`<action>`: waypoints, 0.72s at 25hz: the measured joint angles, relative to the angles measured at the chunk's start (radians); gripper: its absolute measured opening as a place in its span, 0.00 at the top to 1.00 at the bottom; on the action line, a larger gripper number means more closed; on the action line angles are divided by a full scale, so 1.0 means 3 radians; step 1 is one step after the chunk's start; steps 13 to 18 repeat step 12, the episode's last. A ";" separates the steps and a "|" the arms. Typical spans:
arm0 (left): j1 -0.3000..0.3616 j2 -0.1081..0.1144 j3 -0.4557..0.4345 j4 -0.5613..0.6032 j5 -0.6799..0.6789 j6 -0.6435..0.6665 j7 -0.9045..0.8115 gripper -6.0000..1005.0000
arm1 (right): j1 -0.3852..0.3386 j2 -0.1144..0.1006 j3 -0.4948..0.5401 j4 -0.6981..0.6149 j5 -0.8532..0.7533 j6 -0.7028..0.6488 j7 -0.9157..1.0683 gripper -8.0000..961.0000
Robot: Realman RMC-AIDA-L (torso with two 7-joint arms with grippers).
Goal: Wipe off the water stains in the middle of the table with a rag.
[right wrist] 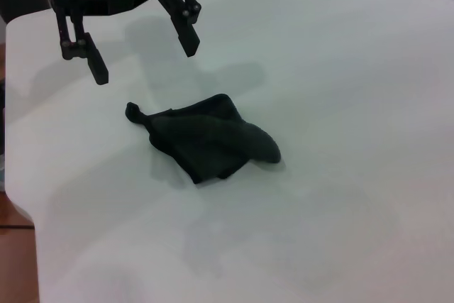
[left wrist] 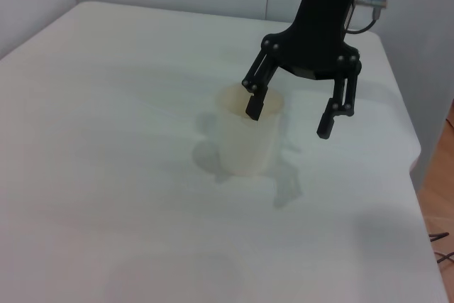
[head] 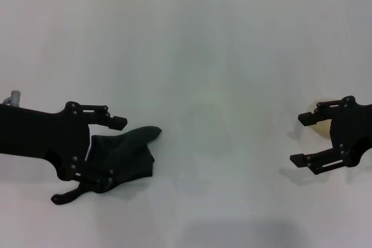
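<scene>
Head view: soft, crumpled dark rag lies near the smooth white worktop's left edge under the spread-fingered left hand; right hand, fingers apart, by a translucent cup.

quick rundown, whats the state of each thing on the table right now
rag: crumpled, lying flat on the table, not held
left end effector: open, above the rag
right end effector: open, at the cup
cup: upright
water stains: none visible in any view
</scene>
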 joint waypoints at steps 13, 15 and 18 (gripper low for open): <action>-0.0006 -0.0026 -0.0002 0.0003 0.0007 -0.0009 0.0002 0.12 | 0.0026 0.0000 0.0013 0.0007 -0.0072 -0.0004 0.0033 0.12; -0.0006 -0.0026 -0.0002 0.0003 0.0007 -0.0009 0.0002 0.12 | 0.0026 0.0000 0.0013 0.0007 -0.0072 -0.0004 0.0033 0.12; -0.0006 -0.0026 -0.0002 0.0003 0.0007 -0.0009 0.0002 0.12 | 0.0026 0.0000 0.0013 0.0007 -0.0072 -0.0004 0.0033 0.12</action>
